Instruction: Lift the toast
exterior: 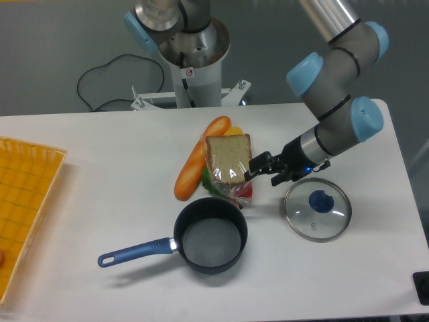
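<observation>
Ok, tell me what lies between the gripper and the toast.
Nothing: in the camera view the gripper is right at the toast's right edge; contact is unclear.

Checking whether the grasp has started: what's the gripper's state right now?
Gripper: at the right edge of the toast, holding nothing; open or closed cannot be told from this view.

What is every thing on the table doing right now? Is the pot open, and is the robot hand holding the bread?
toast: wrapped, lying on the food pile, not lifted.
gripper: at the toast's right edge; open or shut unclear.
pot: uncovered, empty.
glass lid: flat on the table, off the pot.
long orange loaf: lying beside the toast.
yellow basket: at the left edge.
</observation>
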